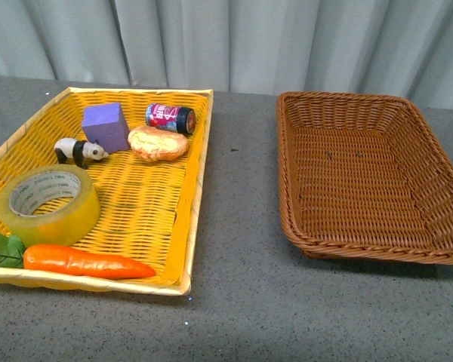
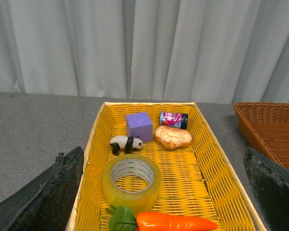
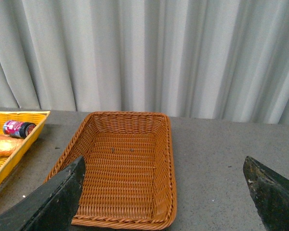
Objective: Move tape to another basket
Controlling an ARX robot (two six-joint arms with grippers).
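Observation:
The tape (image 1: 48, 204) is a yellowish translucent roll with a white core, lying flat at the near left of the yellow woven tray (image 1: 189, 219). The left wrist view shows the tape (image 2: 131, 179) ahead of my open left gripper (image 2: 166, 192), whose dark fingers (image 2: 48, 192) frame the tray well apart from the roll. The brown wicker basket (image 1: 340, 105) stands empty on the right. My right gripper (image 3: 166, 192) is open above the near edge of the basket (image 3: 164, 192). Neither arm shows in the front view.
In the yellow tray also lie an orange carrot (image 1: 87, 262) with green leaves, a toy panda (image 1: 79, 151), a purple block (image 1: 106, 126), a bread roll (image 1: 158, 143) and a small can (image 1: 171, 118). Grey tabletop (image 1: 241, 302) separates tray and basket. A curtain hangs behind.

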